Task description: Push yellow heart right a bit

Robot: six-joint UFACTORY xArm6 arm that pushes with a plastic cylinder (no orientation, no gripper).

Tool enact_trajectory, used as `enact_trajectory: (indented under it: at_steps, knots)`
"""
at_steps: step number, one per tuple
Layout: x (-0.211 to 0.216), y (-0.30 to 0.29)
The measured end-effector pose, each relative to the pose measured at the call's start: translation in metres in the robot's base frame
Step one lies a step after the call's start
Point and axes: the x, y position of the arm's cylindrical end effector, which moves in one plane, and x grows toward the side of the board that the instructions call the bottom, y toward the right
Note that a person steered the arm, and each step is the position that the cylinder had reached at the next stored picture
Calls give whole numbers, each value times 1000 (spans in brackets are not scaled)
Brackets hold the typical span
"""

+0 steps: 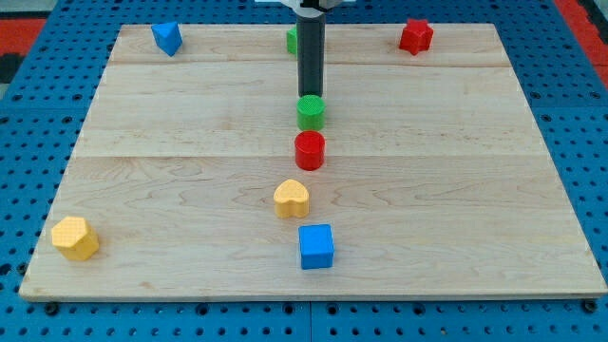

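The yellow heart (292,198) lies on the wooden board a little below the centre. My tip (311,94) stands near the view's top centre, just above a green cylinder (311,112) and touching or almost touching it. A red cylinder (310,150) sits between the green cylinder and the yellow heart. The tip is well above the heart, with both cylinders in between.
A blue cube (316,246) lies just below the heart. A yellow hexagonal block (75,237) is at the bottom left. A blue block (167,38) is at the top left, a red star-like block (415,36) at the top right. A green block (293,40) is partly hidden behind the rod.
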Motion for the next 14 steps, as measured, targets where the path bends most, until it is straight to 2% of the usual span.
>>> enact_trajectory:
  at_steps: [3, 5, 7, 8, 11, 13, 14]
  knots:
    - [-1, 0]
    - [5, -127]
    - [104, -265]
    - [109, -299]
    - [109, -293]
    - [117, -171]
    - [149, -142]
